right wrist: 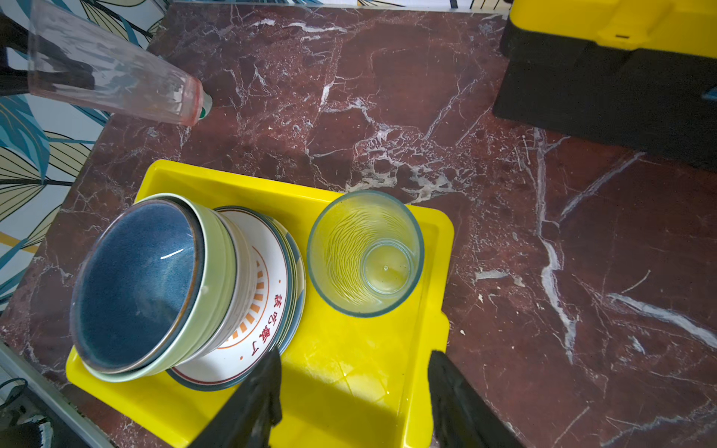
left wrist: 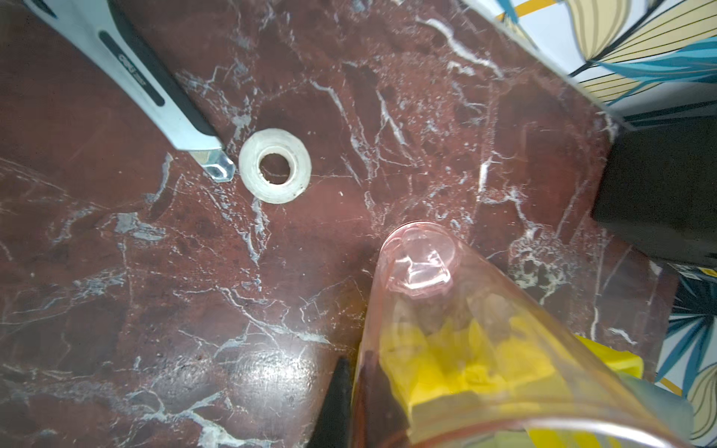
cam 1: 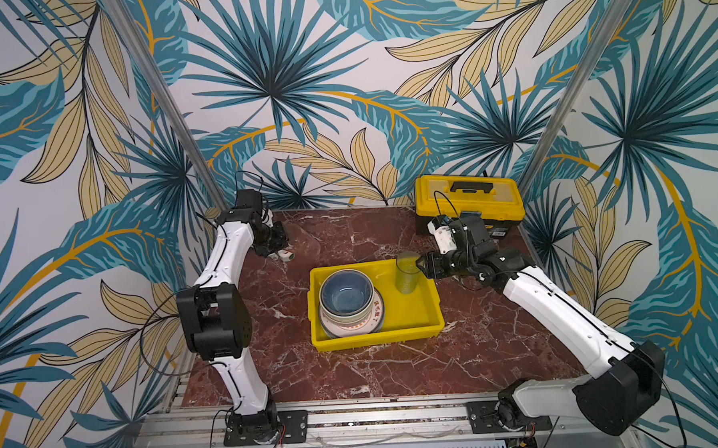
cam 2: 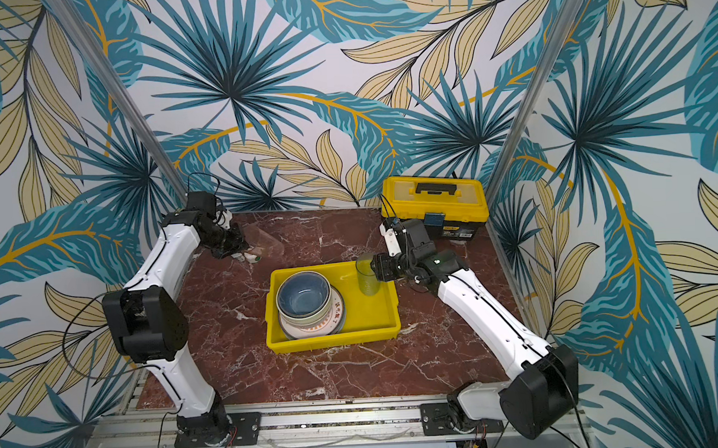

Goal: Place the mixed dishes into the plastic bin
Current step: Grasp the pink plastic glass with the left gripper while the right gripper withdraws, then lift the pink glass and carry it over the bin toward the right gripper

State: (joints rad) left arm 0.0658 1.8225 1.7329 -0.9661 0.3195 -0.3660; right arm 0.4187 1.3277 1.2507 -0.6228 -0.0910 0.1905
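Top view: left arm [cam 1: 225,256] at tumbler [cam 1: 304,240]

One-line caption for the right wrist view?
Open right gripper above the yellow bin, which holds stacked bowls on plates and an upright clear tumbler; a pink tumbler hangs tilted beyond.

Plates [right wrist: 267,310] mostly hidden under bowls [right wrist: 135,279]; count indeterminate. Tumbler [left wrist: 446,310] rim cut off at left wrist view's edge.

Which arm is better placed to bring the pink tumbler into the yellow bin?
Left. The left gripper is shut on the pink tumbler; the right gripper stands open at the yellow bin, far from that tumbler.
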